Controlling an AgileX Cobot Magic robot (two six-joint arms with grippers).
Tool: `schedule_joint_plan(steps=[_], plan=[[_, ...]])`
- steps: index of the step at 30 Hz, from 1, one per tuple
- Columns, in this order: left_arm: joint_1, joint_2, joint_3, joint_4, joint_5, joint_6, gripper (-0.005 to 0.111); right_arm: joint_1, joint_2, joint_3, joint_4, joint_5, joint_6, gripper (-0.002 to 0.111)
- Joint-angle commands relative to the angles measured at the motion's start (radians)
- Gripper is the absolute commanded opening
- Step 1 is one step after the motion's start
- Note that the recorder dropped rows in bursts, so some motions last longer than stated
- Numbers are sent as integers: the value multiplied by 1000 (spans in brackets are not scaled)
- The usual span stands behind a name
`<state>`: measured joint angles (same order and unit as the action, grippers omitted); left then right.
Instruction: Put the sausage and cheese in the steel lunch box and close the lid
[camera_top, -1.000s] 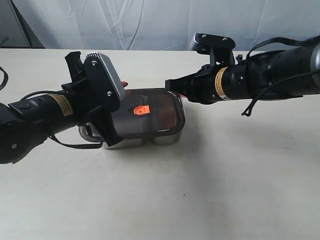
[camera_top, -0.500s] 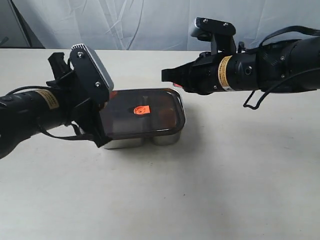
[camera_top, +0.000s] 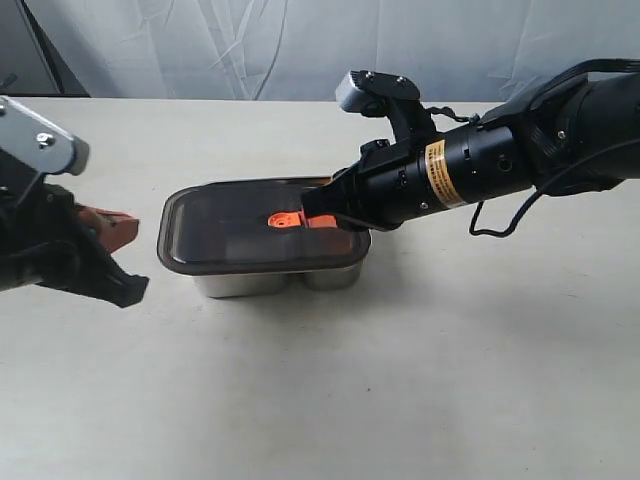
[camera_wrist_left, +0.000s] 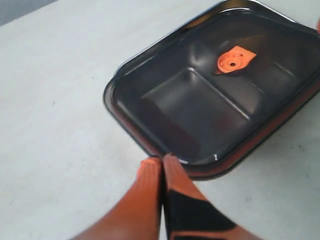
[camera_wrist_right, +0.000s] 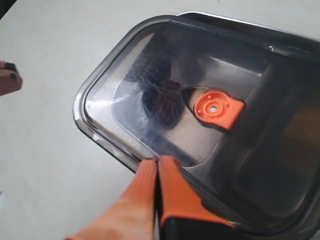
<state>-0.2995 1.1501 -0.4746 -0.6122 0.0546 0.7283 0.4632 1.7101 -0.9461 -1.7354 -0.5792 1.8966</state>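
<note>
From across the room, the lid (camera_top: 235, 228) lies on the box (camera_top: 250, 284) in the middle left of the frame, its long axis running left to right. The right gripper (camera_top: 312, 214) reaches in from the upper right. Its tips are in the air above the lid's right part, just beside the orange valve (camera_top: 284, 219). The left gripper (camera_top: 125, 228) hangs at the far left edge, apart from the box and off its short end. Sausage and cheese do not show on the table (camera_top: 400, 380); the dark lid hides whatever is inside.

In the left wrist view, the two orange fingers (camera_wrist_left: 150, 172) are pressed together with nothing between them. Their tips point at the lid's near rim in the lower middle of the frame. Empty compartments show dimly through the lid.

In the right wrist view, this gripper's fingers (camera_wrist_right: 172, 187) are also squeezed together and hold nothing, with their tips over the lid's rim in the lower middle. The valve sits just beyond them, towards the centre. A reddish blur (camera_wrist_right: 162, 102) under the lid may be the sausage, but I cannot tell. Pressing the lid home looks like the right arm's job, since the lid lies directly under it.
</note>
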Motion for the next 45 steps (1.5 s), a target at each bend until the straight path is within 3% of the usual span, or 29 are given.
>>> schedule_joint_plan(steps=[1, 7, 12, 17, 25, 27, 30, 31, 39, 45], plan=[[96, -107, 46, -4, 116, -89, 0, -1, -8, 0, -9, -13, 6, -1], [128, -113, 75, 64, 245, -282, 0, 9, -8, 0, -9, -46, 7, -1], [127, -113, 75, -31, 307, -282, 0, 64, -8, 0, -9, -58, -20, -1], [127, -98, 75, -208, 234, -206, 0, 98, -8, 0, -9, -19, -20, -1], [127, 106, 62, -275, 246, -166, 0, 106, -8, 0, -9, 3, -20, -1], [127, 147, 38, -383, 262, -64, 0, 106, -8, 0, -9, 9, -20, -1], [127, 180, -4, -760, 309, 279, 0, 106, -8, 0, -9, 36, -20, -1], [127, 189, -12, -806, 320, 328, 0, 106, -8, 0, -9, 37, -20, -1], [127, 343, -55, -833, 307, 356, 0, 106, -8, 0, -9, 53, -20, -1], [127, 345, -63, -831, 330, 358, 0, 106, -8, 0, -9, 53, -20, -1]])
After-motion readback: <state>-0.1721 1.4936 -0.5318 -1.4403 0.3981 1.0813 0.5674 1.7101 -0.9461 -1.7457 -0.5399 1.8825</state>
